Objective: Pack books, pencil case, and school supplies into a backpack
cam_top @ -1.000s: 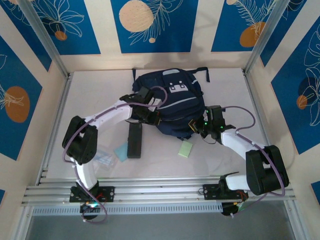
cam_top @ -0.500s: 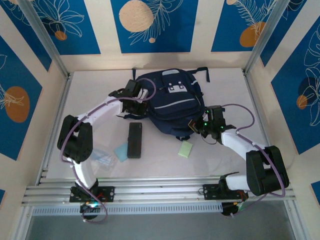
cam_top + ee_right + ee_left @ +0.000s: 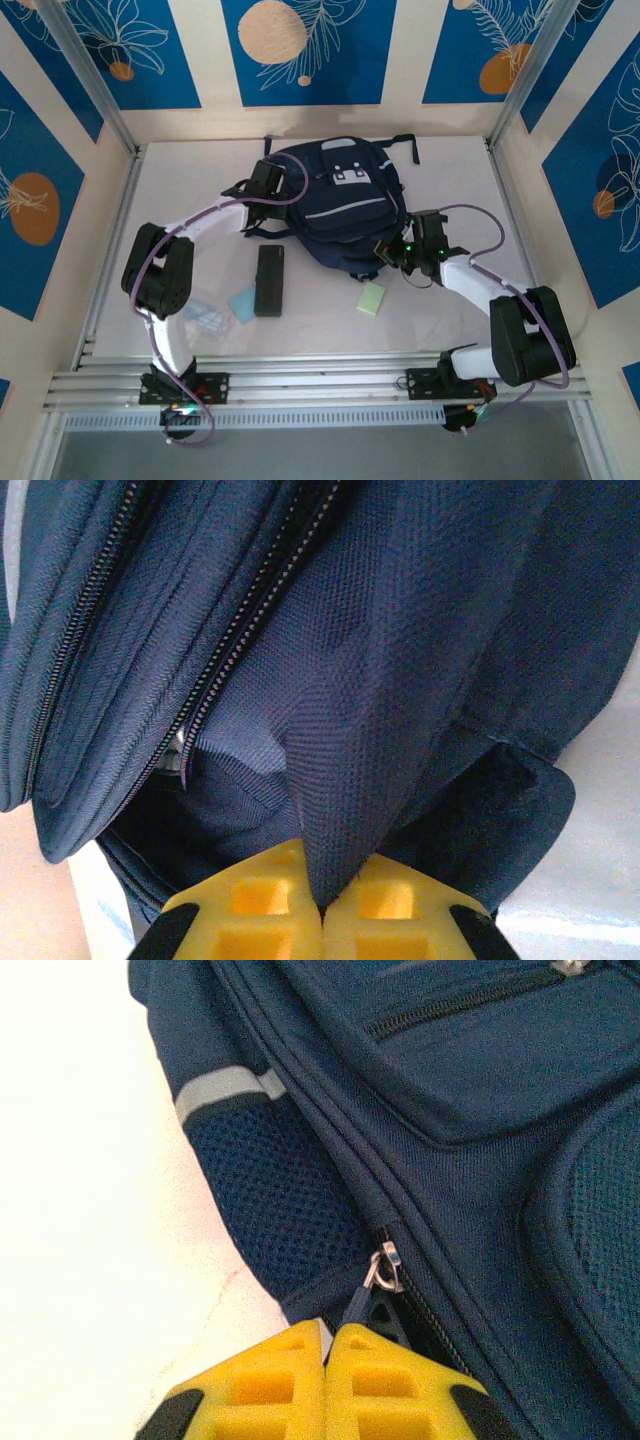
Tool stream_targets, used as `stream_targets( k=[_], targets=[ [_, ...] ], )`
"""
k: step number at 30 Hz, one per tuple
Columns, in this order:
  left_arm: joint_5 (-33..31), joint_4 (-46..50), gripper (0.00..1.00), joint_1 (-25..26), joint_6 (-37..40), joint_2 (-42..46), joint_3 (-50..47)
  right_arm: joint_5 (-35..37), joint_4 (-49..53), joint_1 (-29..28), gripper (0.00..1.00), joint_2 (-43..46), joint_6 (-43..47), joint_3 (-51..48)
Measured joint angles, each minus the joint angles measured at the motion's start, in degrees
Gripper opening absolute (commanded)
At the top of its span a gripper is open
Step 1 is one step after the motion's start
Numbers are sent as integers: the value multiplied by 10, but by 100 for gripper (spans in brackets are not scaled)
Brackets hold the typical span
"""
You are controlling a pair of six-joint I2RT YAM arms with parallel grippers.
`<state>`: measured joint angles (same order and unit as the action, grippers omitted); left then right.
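1. Left gripper (image 3: pixel 327 1338): its yellow fingers are pressed together on the dark zipper pull (image 3: pixel 360 1305) of the backpack (image 3: pixel 470 1110), just below the metal slider (image 3: pixel 386 1263) and beside the mesh side pocket (image 3: pixel 275 1200).
2. Right gripper (image 3: pixel 320 898): its fingers are clamped on a raised fold of the backpack's navy fabric, next to a line of zipper teeth.
3. The backpack is laid flat toward the far side of the white table (image 3: pixel 180 170), with the left gripper at its left edge and the right gripper at its near right corner.
4. The black pencil case (image 3: pixel 269 281) is seen lying on the table, nearer than the backpack and apart from it.
5. A light blue pad (image 3: pixel 242 301) is placed just left of the pencil case, with a clear plastic piece (image 3: pixel 205 315) further left.
6. A pale green pad (image 3: pixel 371 298) is found near the backpack's near edge.
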<state>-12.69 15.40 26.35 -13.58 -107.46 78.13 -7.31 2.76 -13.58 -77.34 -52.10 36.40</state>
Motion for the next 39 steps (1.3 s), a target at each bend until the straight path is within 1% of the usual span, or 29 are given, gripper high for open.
stream_targets(
  k=[2, 3, 4, 5, 6, 7, 8, 9, 10, 11, 12, 13, 14, 21, 26, 30, 35, 36, 39],
  targets=[
    [-8, -5, 2, -2, 0, 0, 0, -4, 0, -1, 0, -3, 3, 5],
    [-11, -5, 14, -2, 0, 0, 0, -4, 1, -3, 0, -5, 7, 8],
    [-13, -6, 30, -2, 0, 0, 0, -4, 2, -5, 0, -7, 10, 11],
    [-19, -7, 46, -3, -2, 0, 0, -4, 4, -9, 4, -8, 13, 14],
    [-32, -6, 62, -6, -5, 0, 0, -4, 10, -12, 15, -9, 18, 20],
    [-36, -6, 76, -11, -8, 2, -2, -3, 15, -15, 31, -10, 24, 23],
    [-39, -5, 87, -19, -11, 5, -5, -4, 23, -17, 43, -12, 30, 30],
    [-39, -2, 94, -27, -15, 11, -11, -4, 30, -20, 53, -13, 37, 37],
    [-39, 5, 100, -32, -20, 19, -17, -4, 35, -22, 59, -15, 43, 45],
    [-37, 15, 100, -36, -28, 30, -25, -4, 40, -24, 66, -16, 53, 54],
    [-34, 23, 100, -40, -31, 42, -34, -4, 42, -26, 76, -16, 61, 63],
    [-28, 32, 100, -42, -34, 56, -44, -4, 42, -27, 87, -16, 61, 68],
    [-20, 41, 100, -42, -40, 71, -56, -3, 42, -28, 100, -16, 65, 72],
    [59, 98, 100, -28, -78, 178, -153, 49, 82, -29, 99, 9, 61, 87],
    [92, 126, 100, 11, -110, 219, -200, 61, 100, -26, 99, 32, 64, 92],
    [93, 145, 100, 51, -129, 216, -214, 61, 109, -27, 99, 33, 67, 96],
    [93, 151, 100, 74, -146, 182, -214, 66, 117, -33, 99, 35, 67, 96],
    [93, 151, 99, 75, -149, 173, -214, 67, 118, -34, 99, 37, 67, 96],
    [93, 148, 93, 75, -155, 145, -214, 70, 119, -39, 99, 45, 67, 96]
  ],
)
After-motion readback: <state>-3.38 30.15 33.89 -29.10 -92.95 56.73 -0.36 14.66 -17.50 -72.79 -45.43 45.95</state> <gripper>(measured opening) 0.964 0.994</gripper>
